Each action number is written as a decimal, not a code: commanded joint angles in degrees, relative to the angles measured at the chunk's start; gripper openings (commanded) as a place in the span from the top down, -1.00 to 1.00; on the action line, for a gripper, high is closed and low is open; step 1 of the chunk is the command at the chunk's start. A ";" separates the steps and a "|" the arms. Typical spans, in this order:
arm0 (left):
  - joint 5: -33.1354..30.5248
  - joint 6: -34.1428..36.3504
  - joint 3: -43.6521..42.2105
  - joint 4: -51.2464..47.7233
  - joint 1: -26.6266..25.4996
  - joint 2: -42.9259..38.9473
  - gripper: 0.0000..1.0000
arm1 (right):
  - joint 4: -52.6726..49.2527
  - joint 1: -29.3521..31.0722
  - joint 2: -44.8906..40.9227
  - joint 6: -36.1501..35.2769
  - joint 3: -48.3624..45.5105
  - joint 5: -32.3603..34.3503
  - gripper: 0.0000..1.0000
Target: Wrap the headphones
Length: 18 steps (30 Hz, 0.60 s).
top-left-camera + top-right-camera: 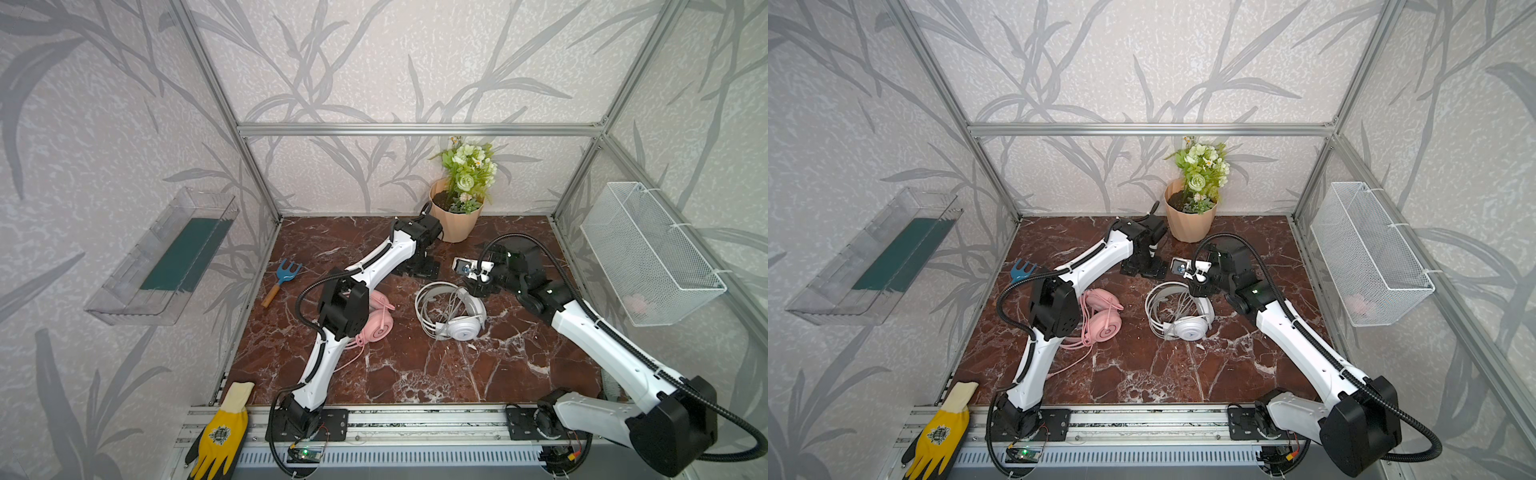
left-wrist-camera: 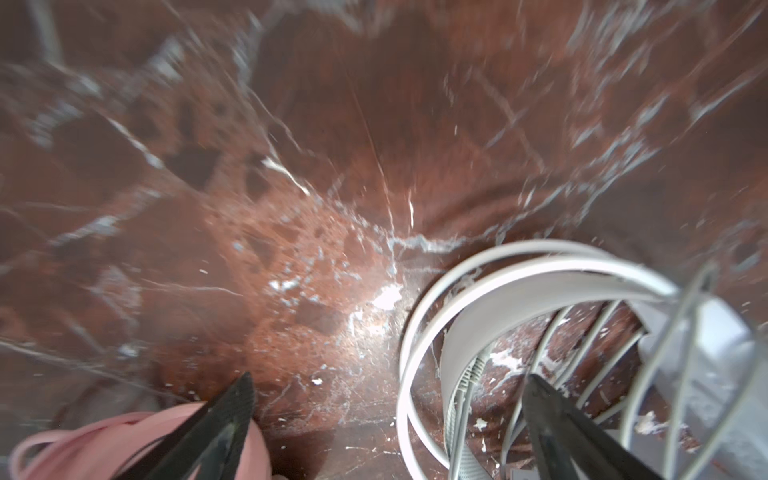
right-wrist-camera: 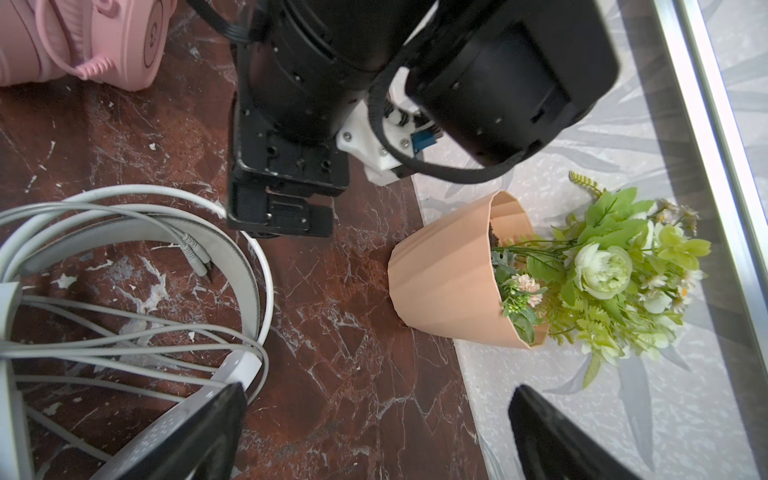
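- The left claw (image 2: pixel 388 378) stands wide, nothing between its 2 dark fingers (image 2: pixel 224 424); marble and part of the white headphones show below, through the gap.
- In both top views it points down at the back of the tabletop (image 1: pixel 415 374), behind the gap between the 2 headsets.
- The right claw (image 3: pixel 378 391) is also spread wide and holds nothing. In a top view it hangs at the back edge of the white headphones (image 1: pixel 451 311). In its wrist view 1 finger sits right against the white earcup; I cannot tell whether it touches.
- The white headphones lie flat mid-tabletop, earcups toward the front. Their white cable (image 3: pixel 124 332) runs in several strands across the inside of the headband, with the plug end (image 3: pixel 195 253) resting near the band.
- The pink headphones (image 1: pixel 378 324) lie to the left of the white ones, apart from them, partly hidden by the left arm's elbow. Their pink cable (image 1: pixel 353 357) trails loose toward the front.
- A peach flower pot (image 1: pixel 455 220) stands at the back wall, a blue hand rake (image 1: pixel 286 272) lies at the left edge, and a yellow glove (image 1: pixel 222 432) rests on the front rail.
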 commanded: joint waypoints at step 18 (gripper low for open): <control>-14.66 -10.42 -32.60 -5.75 21.13 -41.24 -0.93 | 6.51 -0.19 -4.75 31.98 -4.91 1.42 -0.98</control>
